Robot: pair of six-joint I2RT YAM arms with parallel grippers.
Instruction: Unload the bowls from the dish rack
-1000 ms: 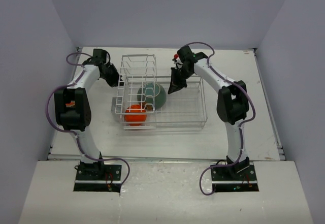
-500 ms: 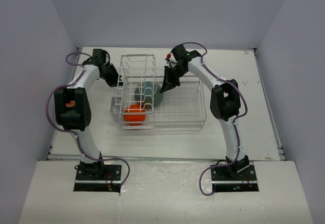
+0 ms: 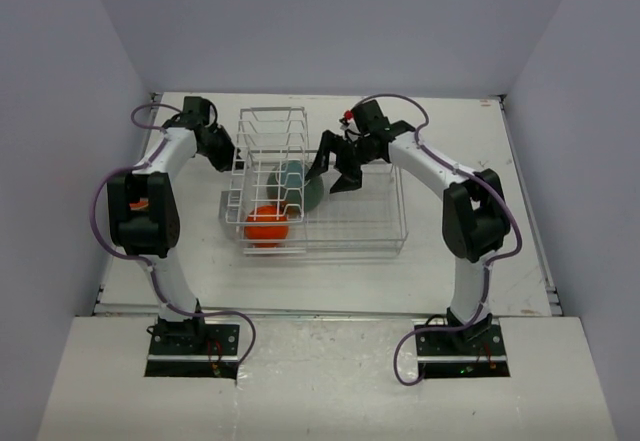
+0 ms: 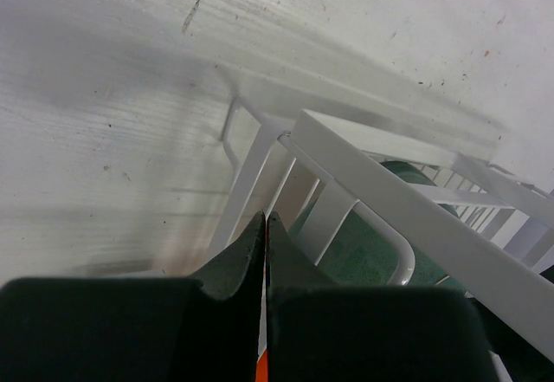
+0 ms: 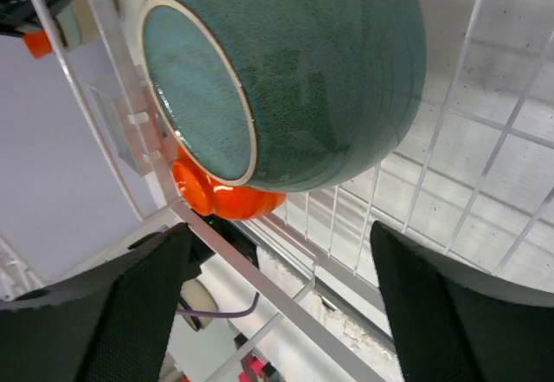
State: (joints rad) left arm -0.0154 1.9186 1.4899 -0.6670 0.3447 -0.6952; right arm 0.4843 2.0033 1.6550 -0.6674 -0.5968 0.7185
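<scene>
The right claw stood wide open, its two dark fingers spread well apart and gripping nothing. It hung over the dish rack, about the middle of the rack's far side, with its tips pointing down and toward the rack's left end. In the right wrist view the claw faced the teal bowl with no wires between them. The bowl lay ahead of the fingers and apart from them.

That teal bowl sat inside the rack, upside down by the tall plate slots at the rack's left end. Its round foot was turned up. The orange bowl showed just past the teal one, low and close against it; whether they touched I could not tell. From above, the orange bowl rested in the near left corner of the rack, nearer the arm bases than the teal bowl.

The left claw was closed, its fingers pressed flat together in the left wrist view. It sat just outside the rack's left end, at the far corner by the tall slots. Its tips lay close to a corner wire of the rack; contact with that wire could not be made out. A patch of teal showed through the wires beyond it.

The rack stood on the white table.
</scene>
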